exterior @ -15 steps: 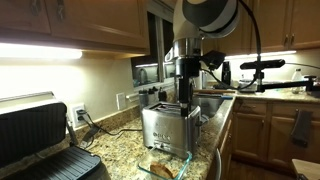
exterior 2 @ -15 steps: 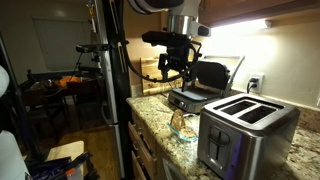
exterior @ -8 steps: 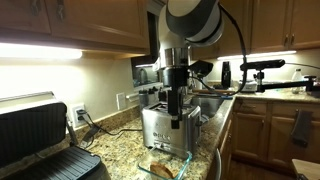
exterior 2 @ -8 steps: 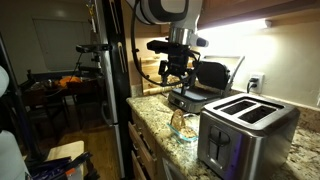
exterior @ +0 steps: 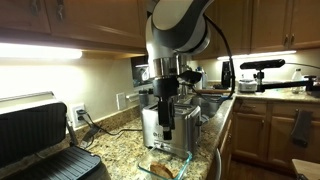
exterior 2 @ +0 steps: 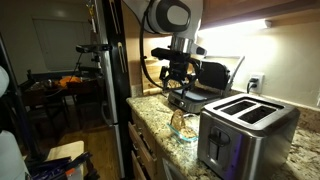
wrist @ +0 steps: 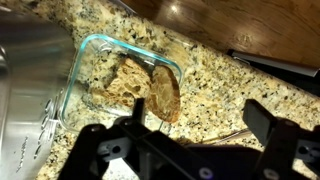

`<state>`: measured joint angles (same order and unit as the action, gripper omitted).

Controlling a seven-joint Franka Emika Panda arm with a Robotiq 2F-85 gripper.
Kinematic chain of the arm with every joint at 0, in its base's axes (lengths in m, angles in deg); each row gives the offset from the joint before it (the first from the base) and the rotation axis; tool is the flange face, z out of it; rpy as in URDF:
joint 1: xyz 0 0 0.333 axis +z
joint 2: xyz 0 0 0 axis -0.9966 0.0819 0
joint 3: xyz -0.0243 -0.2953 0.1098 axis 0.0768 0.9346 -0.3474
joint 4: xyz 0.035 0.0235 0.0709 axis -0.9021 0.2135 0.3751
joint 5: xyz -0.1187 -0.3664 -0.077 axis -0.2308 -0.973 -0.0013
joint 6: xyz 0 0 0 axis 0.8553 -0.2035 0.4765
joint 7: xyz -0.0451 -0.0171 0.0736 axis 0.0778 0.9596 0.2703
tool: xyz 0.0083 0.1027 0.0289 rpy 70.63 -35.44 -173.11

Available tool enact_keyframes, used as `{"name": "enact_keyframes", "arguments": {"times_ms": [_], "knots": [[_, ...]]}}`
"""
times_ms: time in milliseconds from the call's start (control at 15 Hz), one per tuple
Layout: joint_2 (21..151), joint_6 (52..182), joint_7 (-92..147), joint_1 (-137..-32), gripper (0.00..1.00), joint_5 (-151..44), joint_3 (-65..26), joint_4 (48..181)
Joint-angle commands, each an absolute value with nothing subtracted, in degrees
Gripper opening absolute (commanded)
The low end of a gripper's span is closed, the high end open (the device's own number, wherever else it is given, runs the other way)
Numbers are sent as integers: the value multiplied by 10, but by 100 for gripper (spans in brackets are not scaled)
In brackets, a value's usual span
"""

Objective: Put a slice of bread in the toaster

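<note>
Tan-brown slices of bread (wrist: 166, 92) lie in a clear glass dish (wrist: 92, 48) on the granite counter, next to the shiny steel toaster (wrist: 28, 90). The bread (exterior: 163, 169) and the toaster (exterior: 180, 127) show in both exterior views: the bread (exterior 2: 183, 124) in its dish in front of the toaster (exterior 2: 245, 128). My gripper (wrist: 200, 117) is open and empty. It hangs above the counter, just beside the dish. One finger (wrist: 138, 111) is near the dish's edge. In an exterior view the gripper (exterior: 166, 128) is in front of the toaster.
A black-and-silver clamshell grill (exterior: 40, 140) stands open on the counter and also shows in an exterior view (exterior 2: 205, 85). The counter edge (exterior 2: 150, 125) runs close to the dish. Wall cabinets hang overhead. A sink area (exterior: 215, 100) lies beyond the toaster.
My arm has swung across and down from above the counter's front edge toward the glass dish. The gripper stays open. Bread and toaster have not moved.
</note>
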<state>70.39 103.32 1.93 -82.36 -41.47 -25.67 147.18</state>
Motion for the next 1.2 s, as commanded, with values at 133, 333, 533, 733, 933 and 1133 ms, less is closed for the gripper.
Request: {"name": "enact_keyframes", "arguments": {"times_ms": [133, 333, 533, 733, 933, 1133], "knots": [[734, 1040, 30, -823, 100, -461, -264, 1452], [746, 1038, 31, -823, 100, -474, -268, 1446], [755, 1038, 32, -823, 100, -477, -271, 1441], [761, 1039, 33, -823, 100, -474, -273, 1437], [770, 1043, 37, -823, 100, -476, -275, 1434], [778, 1047, 37, -823, 100, -475, -276, 1431]]}}
